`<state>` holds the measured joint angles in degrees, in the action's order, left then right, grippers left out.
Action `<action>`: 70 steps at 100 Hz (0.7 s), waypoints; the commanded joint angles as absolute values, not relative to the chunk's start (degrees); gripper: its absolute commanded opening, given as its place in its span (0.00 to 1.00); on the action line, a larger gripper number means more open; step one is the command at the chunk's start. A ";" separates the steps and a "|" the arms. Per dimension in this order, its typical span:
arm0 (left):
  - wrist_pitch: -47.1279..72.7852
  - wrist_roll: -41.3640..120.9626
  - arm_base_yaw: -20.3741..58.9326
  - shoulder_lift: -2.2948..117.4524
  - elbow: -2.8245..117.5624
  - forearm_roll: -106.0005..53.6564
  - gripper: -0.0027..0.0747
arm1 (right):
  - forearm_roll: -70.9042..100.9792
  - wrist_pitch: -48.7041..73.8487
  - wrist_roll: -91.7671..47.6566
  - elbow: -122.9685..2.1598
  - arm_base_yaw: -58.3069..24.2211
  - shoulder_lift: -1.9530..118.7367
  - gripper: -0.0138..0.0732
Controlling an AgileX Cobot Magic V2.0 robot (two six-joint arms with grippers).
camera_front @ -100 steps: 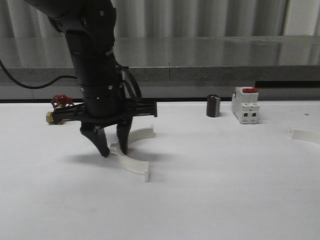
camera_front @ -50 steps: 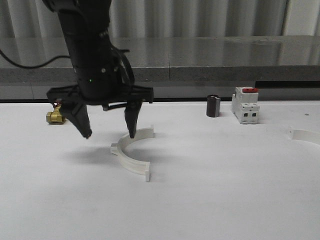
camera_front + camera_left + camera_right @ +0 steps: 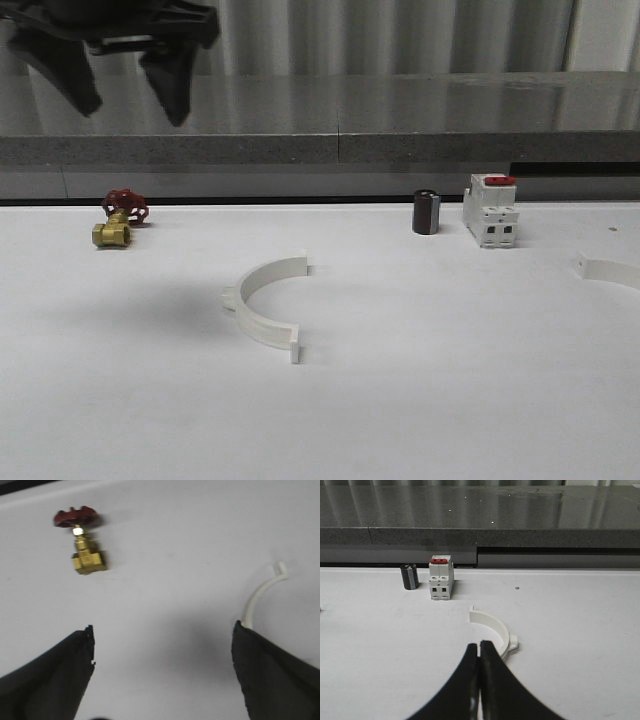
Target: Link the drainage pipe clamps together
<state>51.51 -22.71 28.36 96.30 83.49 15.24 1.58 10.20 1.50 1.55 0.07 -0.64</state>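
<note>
The drainage pipe clamps lie apart on the white surface point(image 3: 420, 400): one half-ring point(image 3: 262, 301) rests flat near the middle, its open side turned toward the right, and the other half-ring point(image 3: 610, 270) sits well away at the right edge. The left pincer point(image 3: 112, 60) hangs high above the surface with its fingers spread wide and nothing between them. Below it stands a brass valve point(image 3: 118, 220) with a red handwheel. The right pincer point(image 3: 480, 652) has its fingertips pressed together, empty, well above the surface. A breaker block point(image 3: 491, 210) and a small dark cylinder point(image 3: 426, 212) stand toward the back.
</note>
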 commanded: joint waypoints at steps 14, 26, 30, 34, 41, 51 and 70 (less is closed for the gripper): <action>42.56 -15.88 17.82 84.95 74.37 10.96 0.74 | 1.64 5.67 1.10 0.69 0.05 -1.70 0.08; 37.72 -6.50 11.61 79.69 67.36 0.49 0.74 | 1.64 5.67 1.10 0.69 0.05 -1.70 0.08; 36.23 -2.85 9.89 77.71 65.25 -3.16 0.74 | 1.64 5.67 1.10 0.69 0.05 -1.70 0.08; 34.63 -0.40 8.82 75.66 62.67 -5.99 0.74 | 1.64 5.67 1.10 0.69 0.05 -1.70 0.08; 32.21 2.34 7.49 71.96 58.31 -7.91 0.74 | 1.64 5.67 1.10 0.69 0.05 -1.70 0.08; 29.39 2.35 7.27 66.27 52.46 -7.91 0.74 | 1.64 5.67 1.10 0.69 0.05 -1.70 0.08; 27.74 2.35 7.27 54.38 43.32 -9.01 0.74 | 1.64 5.67 1.10 0.69 0.05 -1.70 0.08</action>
